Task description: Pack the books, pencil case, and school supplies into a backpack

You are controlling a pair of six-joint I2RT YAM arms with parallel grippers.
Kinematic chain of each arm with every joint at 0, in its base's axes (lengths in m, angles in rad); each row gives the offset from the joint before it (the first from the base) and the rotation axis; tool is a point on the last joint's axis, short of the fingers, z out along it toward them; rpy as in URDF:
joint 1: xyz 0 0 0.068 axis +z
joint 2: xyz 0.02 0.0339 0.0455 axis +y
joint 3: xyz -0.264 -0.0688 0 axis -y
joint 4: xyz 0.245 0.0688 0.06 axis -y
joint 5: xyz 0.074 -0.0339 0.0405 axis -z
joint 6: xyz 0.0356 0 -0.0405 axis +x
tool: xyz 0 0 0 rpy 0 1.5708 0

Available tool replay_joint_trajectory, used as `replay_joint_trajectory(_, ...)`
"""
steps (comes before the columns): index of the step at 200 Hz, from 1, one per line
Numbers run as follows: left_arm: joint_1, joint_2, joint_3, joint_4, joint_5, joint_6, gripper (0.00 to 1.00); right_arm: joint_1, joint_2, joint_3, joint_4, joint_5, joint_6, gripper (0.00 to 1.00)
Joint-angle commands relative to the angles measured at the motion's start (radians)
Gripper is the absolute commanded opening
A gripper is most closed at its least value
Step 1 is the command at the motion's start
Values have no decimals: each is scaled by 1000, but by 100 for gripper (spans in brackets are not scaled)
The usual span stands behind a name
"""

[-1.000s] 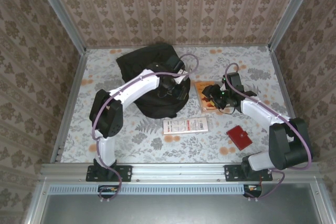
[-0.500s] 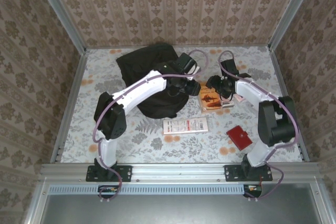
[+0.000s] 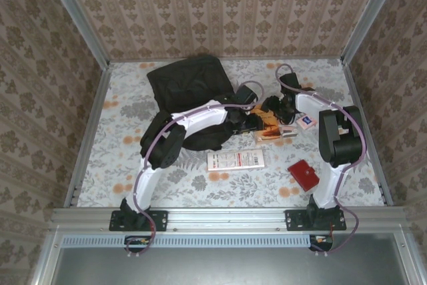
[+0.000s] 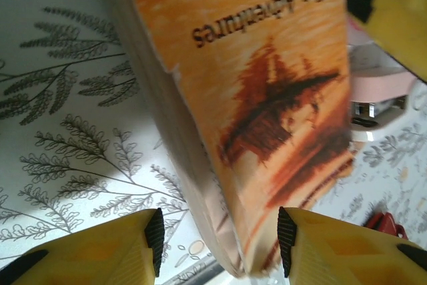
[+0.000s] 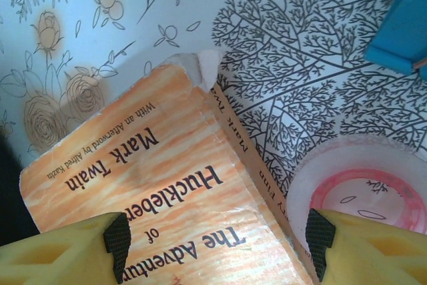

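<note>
Book [image 5: 153, 185], orange cover w/ dark print reading "The Adventures of Huckleberry Finn", Mark Twain, sits on the floral table [image 3: 133, 165] just right of the black backpack [image 3: 190, 85], between the two grippers. Left gripper [image 4: 219, 238]: jaws partway apart, astride the book's lower edge. The book stands tilted here, page block to the left and cover to the right. Bare tabletop shows between one yellow finger [image 4: 133, 238] and the pages, so not clamped. Right gripper [image 5: 219, 241]: jaws spread wide above the cover, released, w/ the spine running close to one finger [image 5: 333, 245]. A pink-and-red tape roll [image 5: 360, 191] lies just beside the spine, and a blue item [image 5: 400, 25] is near the far corner. In the top view both arms curve inward and meet over the book [image 3: 268, 125], left gripper [image 3: 257, 119] and right gripper [image 3: 277, 108] close together. A white booklet [image 3: 235, 159] lies nearer the bases, a red case [image 3: 305, 174] to its right, and a small pink-white item [image 3: 305, 123] is right of the book.
</note>
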Motion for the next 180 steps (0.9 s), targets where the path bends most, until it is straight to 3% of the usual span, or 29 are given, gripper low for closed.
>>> replay_joint_trajectory(1, 39, -11, -35, -26, -61, -70, 52, 22, 35, -20, -40, -66, -21, 76)
replay_joint_trajectory(28, 78, -1, -68, -27, -91, -65, 51, 62, 44, -32, -71, -24, -36, 86)
replay_joint_trajectory(92, 110, 66, -42, -10, -37, -21, 42, 105, 56, -72, -89, -101, -42, 91)
replay_joint_trajectory(116, 112, 71, -50, 1, -21, -12, 38, 113, 7, -94, -95, -2, -37, 91)
replay_joint_trajectory(162, 127, 36, -96, -8, -55, 11, 36, 114, -121, -80, -203, 360, -26, 92)
replay_joint_trajectory(180, 139, 20, -112, -15, -63, 22, 36, 116, -188, -100, -198, 399, -18, 91)
